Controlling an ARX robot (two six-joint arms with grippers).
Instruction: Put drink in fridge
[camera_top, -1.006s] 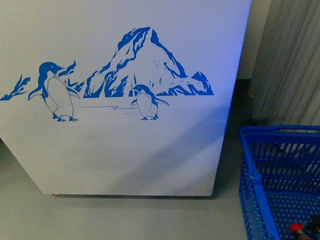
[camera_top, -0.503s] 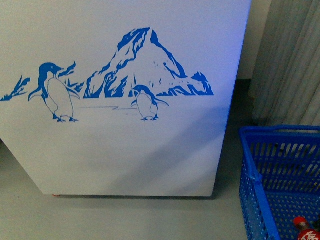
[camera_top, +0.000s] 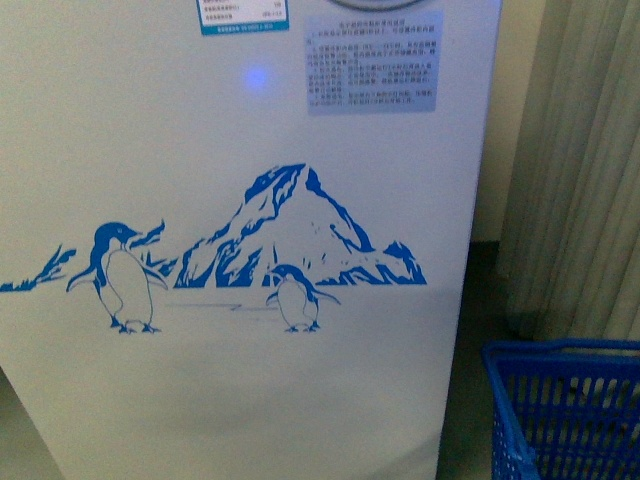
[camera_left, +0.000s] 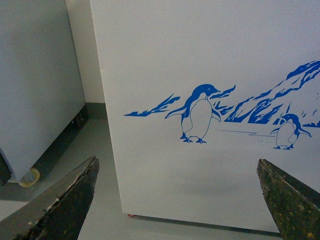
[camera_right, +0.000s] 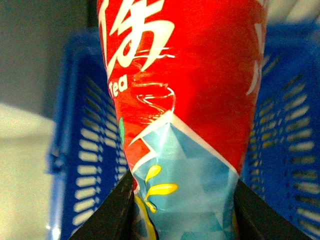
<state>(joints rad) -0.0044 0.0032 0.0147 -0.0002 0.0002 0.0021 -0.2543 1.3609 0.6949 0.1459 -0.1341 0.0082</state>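
Observation:
The fridge (camera_top: 250, 300) is a white chest with a blue penguin-and-mountain picture on its front; it fills the front view and shows in the left wrist view (camera_left: 210, 65). Its lid and basket are out of view. My right gripper (camera_right: 182, 210) is shut on the drink (camera_right: 185, 90), whose red label with white characters fills the right wrist view; its cap is out of view. My left gripper (camera_left: 177, 200) is open and empty, its fingers (camera_left: 70, 195) spread wide, facing the fridge's front low down. Neither gripper shows in the front view.
A blue plastic basket (camera_top: 570, 410) stands on the grey floor to the right of the fridge, and shows behind the drink (camera_right: 75, 150). Pale curtains (camera_top: 580, 150) hang at the right. A grey-white cabinet on castors (camera_left: 35, 85) stands left of the fridge.
The front view has risen: the penguin picture sits lower in frame and labels show at the top. The red-capped drink seen in the basket's corner is gone from that view.

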